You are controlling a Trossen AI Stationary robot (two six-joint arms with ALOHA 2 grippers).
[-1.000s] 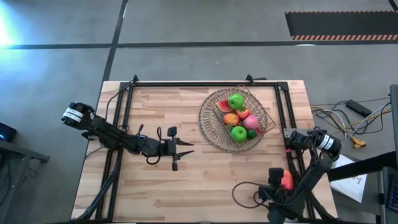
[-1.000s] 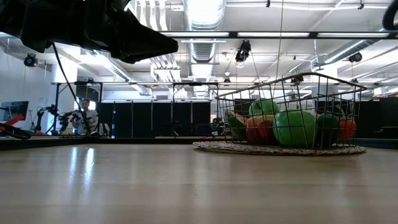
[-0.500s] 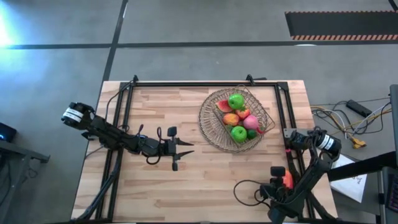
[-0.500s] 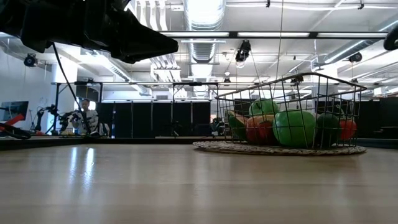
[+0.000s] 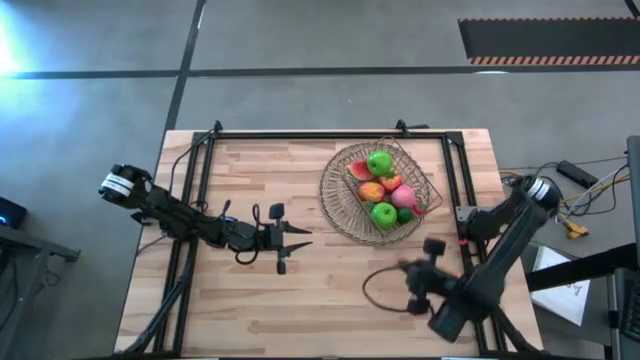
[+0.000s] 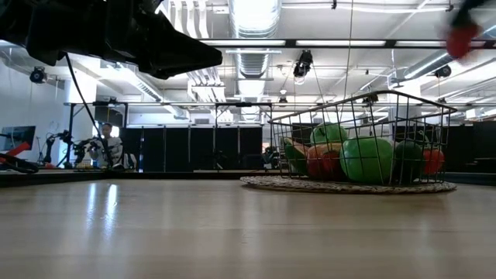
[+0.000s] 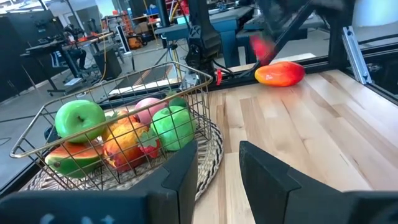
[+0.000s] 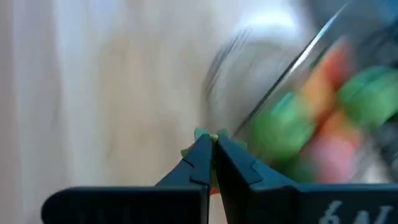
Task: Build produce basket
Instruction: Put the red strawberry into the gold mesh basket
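Brownish wire-grid basket [image 5: 382,192] on round woven straw mat [image 5: 340,205], upper centre-right of high view, holding green apples [image 5: 380,162], orange and pink toy produce. Left gripper [image 5: 297,243] at centre-left, fingers narrowly apart, empty. Right gripper [image 8: 211,144] at lower right, fingers pressed together.

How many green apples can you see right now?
2, both in the wire basket: one green apple toward the far side, the other green apple toward the near side. More could be hidden under the other fruit.
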